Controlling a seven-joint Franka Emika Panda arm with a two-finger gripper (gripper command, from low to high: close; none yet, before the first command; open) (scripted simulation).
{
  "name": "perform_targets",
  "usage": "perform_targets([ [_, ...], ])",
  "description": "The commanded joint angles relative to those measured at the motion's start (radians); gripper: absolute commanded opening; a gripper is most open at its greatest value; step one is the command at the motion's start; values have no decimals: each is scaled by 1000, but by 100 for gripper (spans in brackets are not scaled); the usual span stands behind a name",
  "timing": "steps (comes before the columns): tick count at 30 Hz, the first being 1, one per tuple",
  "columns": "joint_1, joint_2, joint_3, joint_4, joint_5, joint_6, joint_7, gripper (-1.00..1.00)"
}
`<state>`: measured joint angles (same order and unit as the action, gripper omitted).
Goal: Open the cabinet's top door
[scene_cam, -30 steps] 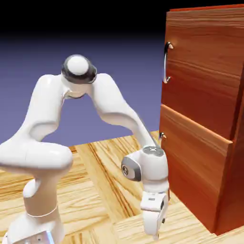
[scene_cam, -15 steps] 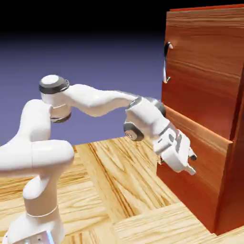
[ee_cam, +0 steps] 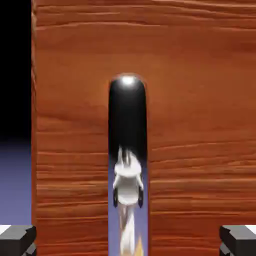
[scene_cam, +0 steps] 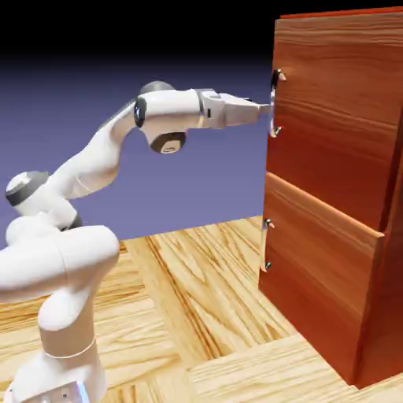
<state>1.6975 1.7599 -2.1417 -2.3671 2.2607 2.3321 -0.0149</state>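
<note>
Item: cabinet (scene_cam: 338,189), top door (scene_cam: 334,102) sitting shut, flush with its frame. You are holding the gripper (scene_cam: 266,109) level at the curved silver handle (ee_cam: 128,165), fingers (ee_cam: 17,239) spread wide and gripping nothing, so the bar is lying centred between them ready for closing.

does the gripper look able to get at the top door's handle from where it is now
Probably yes. The gripper sits right at the handle on the top door, fingertips spread wide either side, nothing between.
</note>
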Motion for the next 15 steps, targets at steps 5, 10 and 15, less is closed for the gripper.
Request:
perform_targets([
  [5, -26, 3, -4, 3, 43, -42, -25, -100],
  [10, 71, 2, -81, -178, 92, -241, -167, -100],
  [15, 105, 3, -181, -320, 89, -458, -260, -100],
])
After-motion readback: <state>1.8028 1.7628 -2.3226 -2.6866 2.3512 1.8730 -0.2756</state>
